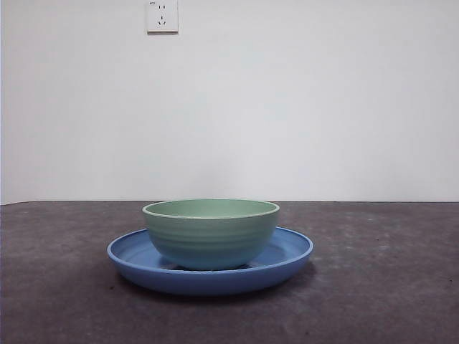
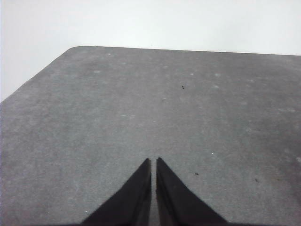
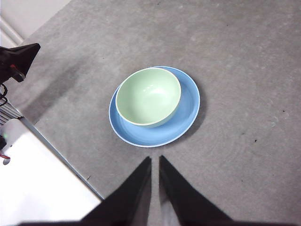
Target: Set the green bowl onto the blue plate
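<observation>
Pale mint-green ridged bowl [image 1: 211, 233] sitting off-centre inside the wide glossy blue plate [image 1: 287, 259], on the grey desk [image 1: 387, 287].
Both arms' fingers pressing together, gripping nothing; right gripper [image 3: 154, 162] hovering near, so a low pass risks nudging the bowl; left gripper [image 2: 153, 164] waiting elsewhere.

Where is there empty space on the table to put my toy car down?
Only the middle is taken: the green bowl sits on the blue plate. Bare grey table stretches on both sides of the plate and in front of it. The plate's rim has little room. The left gripper and right gripper, both shut, touch nothing.
</observation>
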Controlling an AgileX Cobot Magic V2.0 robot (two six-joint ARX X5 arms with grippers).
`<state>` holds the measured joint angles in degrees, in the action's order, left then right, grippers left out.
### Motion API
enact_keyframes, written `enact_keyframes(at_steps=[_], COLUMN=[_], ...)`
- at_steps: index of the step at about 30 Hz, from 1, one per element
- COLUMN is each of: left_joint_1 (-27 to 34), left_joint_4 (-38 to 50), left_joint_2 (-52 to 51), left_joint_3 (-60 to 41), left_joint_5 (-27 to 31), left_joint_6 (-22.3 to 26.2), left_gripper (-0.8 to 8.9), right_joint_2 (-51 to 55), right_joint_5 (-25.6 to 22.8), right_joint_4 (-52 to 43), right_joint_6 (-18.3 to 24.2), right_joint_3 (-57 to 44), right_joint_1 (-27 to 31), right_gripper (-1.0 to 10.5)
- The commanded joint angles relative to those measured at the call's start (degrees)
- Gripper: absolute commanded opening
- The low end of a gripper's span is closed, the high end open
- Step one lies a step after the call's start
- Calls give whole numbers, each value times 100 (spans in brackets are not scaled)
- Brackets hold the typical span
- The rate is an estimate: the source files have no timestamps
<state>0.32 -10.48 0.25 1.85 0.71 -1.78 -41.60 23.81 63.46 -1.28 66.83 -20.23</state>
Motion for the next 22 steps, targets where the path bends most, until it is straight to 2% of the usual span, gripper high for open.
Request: enact_keyframes(at_steps=[1, 7, 22], left_joint_1=[-13, -17, -17], left_joint_4=[-61, -63, -31], left_joint_2=[-9, -9, -7], left_joint_3=[-118, -118, -118], left_joint_5=[33, 33, 35], left_joint_6=[101, 555, 577], left_gripper=[19, 19, 19], right_joint_2=[-22, -20, -22], right_joint_5=[13, 13, 13], right_joint_4=[-70, -70, -72], right_joint_6=[48, 48, 48], right_joint_3=[105, 105, 105], right_joint_1=[-31, -31, -31], right_gripper=[24, 24, 24])
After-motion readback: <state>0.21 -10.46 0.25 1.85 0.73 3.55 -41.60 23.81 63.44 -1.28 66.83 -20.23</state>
